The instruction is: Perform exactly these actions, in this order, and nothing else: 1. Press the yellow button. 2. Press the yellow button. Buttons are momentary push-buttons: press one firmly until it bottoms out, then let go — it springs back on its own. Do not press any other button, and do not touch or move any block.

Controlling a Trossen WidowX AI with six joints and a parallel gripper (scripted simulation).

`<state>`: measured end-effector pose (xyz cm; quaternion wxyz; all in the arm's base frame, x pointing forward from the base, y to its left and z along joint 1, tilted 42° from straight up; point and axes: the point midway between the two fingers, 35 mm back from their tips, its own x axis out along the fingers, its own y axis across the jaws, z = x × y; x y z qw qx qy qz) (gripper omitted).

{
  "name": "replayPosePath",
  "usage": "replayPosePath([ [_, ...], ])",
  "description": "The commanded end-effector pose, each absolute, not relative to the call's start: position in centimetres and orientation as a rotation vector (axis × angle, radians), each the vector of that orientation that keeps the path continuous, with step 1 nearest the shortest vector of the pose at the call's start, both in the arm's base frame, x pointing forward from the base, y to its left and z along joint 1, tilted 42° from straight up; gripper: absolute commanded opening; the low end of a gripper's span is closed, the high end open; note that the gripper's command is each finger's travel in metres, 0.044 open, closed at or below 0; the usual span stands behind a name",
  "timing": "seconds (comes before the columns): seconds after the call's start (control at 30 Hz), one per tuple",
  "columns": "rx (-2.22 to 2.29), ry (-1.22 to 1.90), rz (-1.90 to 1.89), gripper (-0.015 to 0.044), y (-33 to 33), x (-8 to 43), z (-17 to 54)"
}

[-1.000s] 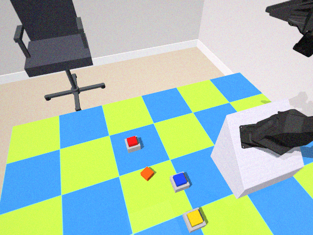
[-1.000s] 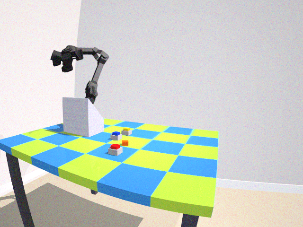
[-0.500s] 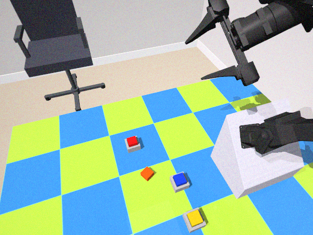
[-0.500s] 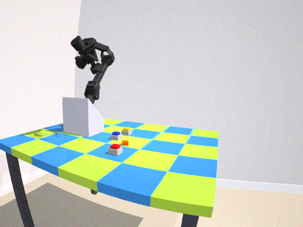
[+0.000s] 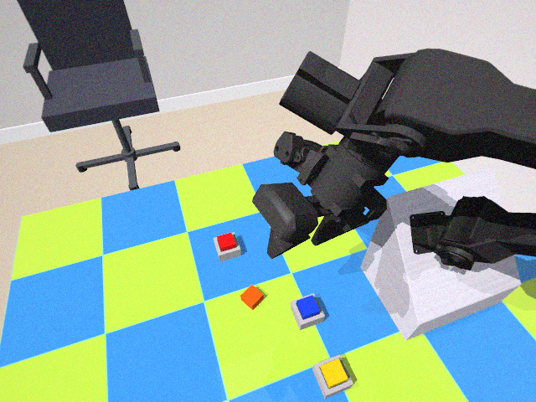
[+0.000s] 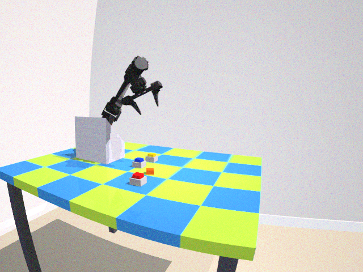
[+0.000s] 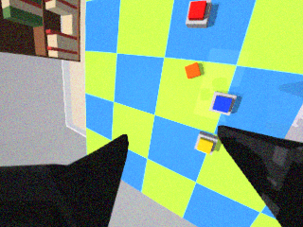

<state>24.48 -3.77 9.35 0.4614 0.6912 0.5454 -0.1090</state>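
The yellow button (image 5: 334, 373) (image 6: 151, 154) (image 7: 205, 145) sits raised on its light grey base, nearest the front in the top view. My gripper (image 5: 294, 249) (image 6: 148, 110) (image 7: 172, 134) is open and empty, high above the table, with its fingers pointing down. It touches no button. In the wrist view the yellow button shows between the fingertips, close beside the right finger's tip.
The blue button (image 5: 308, 306) (image 6: 139, 160) (image 7: 222, 102) is beside the yellow one. The red button (image 5: 226, 241) (image 6: 138, 175) (image 7: 197, 9) is farther off. An orange block (image 5: 252, 296) (image 6: 150, 171) (image 7: 193, 70) lies between them. A white pedestal (image 5: 458, 302) (image 6: 91, 140) stands under the arm.
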Motion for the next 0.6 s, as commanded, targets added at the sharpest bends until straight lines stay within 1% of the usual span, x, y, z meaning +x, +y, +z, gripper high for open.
replayPosePath([
  [0.0,1.435,1.428,-0.090,0.0400,-0.2,24.4,9.0],
  [0.17,1.019,1.520,0.224,0.0400,5.5,23.3,8.2],
  [0.37,0.556,1.540,0.600,0.0400,11.2,20.6,7.4],
  [0.47,0.456,1.533,0.684,0.0400,12.3,19.8,7.3],
  [0.57,0.449,1.532,0.690,0.0400,12.4,19.7,7.3],
])
